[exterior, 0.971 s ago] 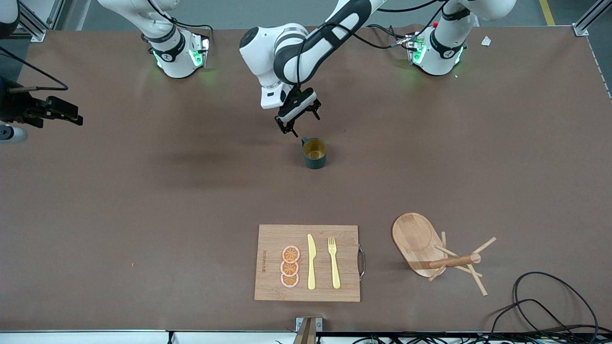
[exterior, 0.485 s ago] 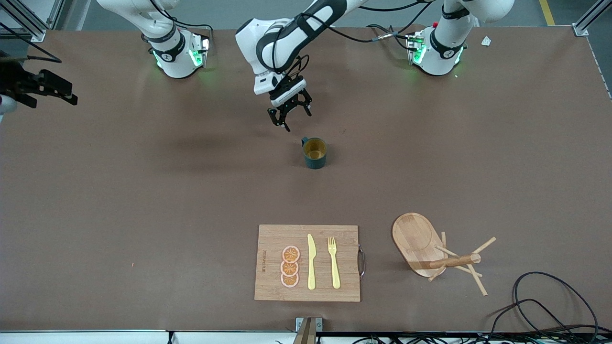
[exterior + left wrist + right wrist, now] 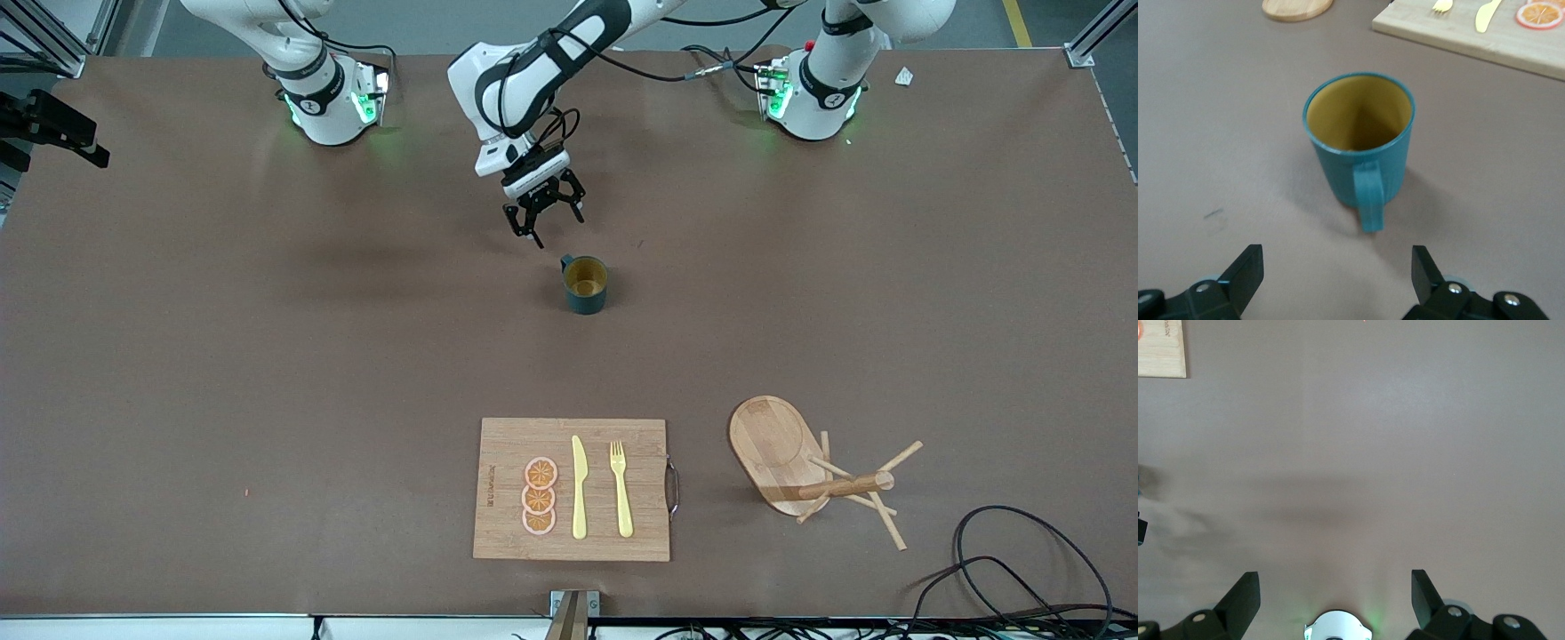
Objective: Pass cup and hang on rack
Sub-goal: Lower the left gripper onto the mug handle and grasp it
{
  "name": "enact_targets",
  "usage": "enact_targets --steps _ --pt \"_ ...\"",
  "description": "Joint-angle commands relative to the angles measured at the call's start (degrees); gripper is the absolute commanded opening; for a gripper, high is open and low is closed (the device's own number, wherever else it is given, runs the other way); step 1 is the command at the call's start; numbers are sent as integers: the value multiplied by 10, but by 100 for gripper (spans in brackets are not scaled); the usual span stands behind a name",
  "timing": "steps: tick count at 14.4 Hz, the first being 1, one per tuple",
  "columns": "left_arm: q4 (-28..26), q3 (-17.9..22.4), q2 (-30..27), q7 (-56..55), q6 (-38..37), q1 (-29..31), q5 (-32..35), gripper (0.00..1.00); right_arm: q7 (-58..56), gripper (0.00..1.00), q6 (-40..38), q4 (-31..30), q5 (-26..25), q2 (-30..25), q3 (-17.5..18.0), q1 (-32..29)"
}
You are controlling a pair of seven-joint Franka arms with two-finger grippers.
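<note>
My left tool hovers over bare tabletop beside the cup — fingers apart, nothing held. The cup stands upright, handle toward that tool. My right tool waits at its arm's end — fingers apart. The rack stands upright beside the cutting board.

The right gripper sits at the front view's edge, its arm cut off. In the left wrist view the rack shows only part of its base; post and pegs are out of frame. The cutting board is cropped (fork, knife and orange slice partly visible). Its lettering is illegible.
</note>
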Motion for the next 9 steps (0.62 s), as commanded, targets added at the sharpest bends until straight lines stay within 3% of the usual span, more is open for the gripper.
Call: enact_targets --steps 1,9 --pt "1 4 7 -7 -2 3 22 97 -2 100 -3 35 4 21 36 -26" --pt "23 40 22 -7 14 11 18 86 -4 100 -5 58 8 39 30 -25"
